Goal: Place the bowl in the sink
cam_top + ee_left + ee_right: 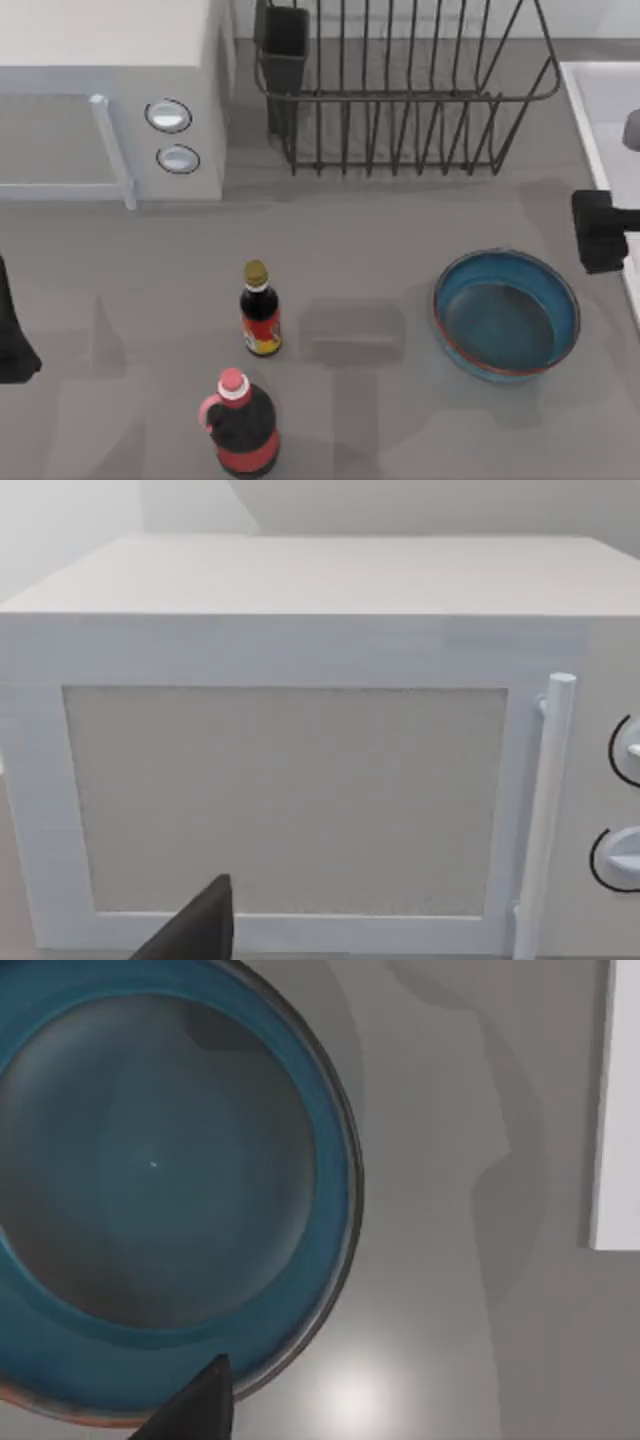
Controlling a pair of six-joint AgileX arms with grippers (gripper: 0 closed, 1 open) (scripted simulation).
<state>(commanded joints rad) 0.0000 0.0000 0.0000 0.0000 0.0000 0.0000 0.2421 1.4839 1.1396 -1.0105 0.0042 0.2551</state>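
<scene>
Bowl on table, sink at right edge.
Bowl: round, shallow, blue-teal with thin reddish-brown rim, upright and empty (grey shading on the inner floor), sitting on the table's right side, not in the sink. Sink: white/light-grey basin with pale raised rim, partly cut off at the table's right edge, near the bowl, not touching.

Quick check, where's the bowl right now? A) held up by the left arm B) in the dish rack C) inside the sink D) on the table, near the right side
D: the bowl sits upright on the grey table, beside the sink at the right edge, and nothing is holding it.
</scene>
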